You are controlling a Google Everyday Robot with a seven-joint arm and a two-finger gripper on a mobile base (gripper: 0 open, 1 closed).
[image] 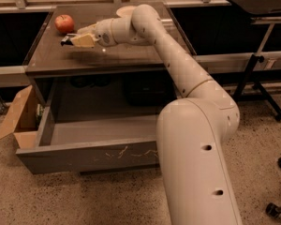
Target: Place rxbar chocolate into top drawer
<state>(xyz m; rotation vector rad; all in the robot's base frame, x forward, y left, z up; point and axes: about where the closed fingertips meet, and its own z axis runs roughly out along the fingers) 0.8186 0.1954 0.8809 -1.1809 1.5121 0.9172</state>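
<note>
My pincer (74, 40) hangs above the table (131, 60) near the apple (64, 23), pinching the rxbar chocolate (64, 41), whose dark end pokes out leftward. The open top drawer (84, 157) lies below, toward the table's front.

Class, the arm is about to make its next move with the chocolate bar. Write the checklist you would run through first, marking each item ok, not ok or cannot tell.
1. rxbar chocolate held: ok. Its dark end pokes out of the shut gripper.
2. Bar off the table: ok. A shadow lies on the top beneath it.
3. top drawer open: ok. It is pulled out below the table.
4. Gripper over the drawer: not ok. It hangs above the left part of the table top.
5. Landing spot free: cannot tell. The visible floor looks bare, but the arm hides the right part.
6. apple out of the way: ok. It sits apart, behind the gripper.
</note>
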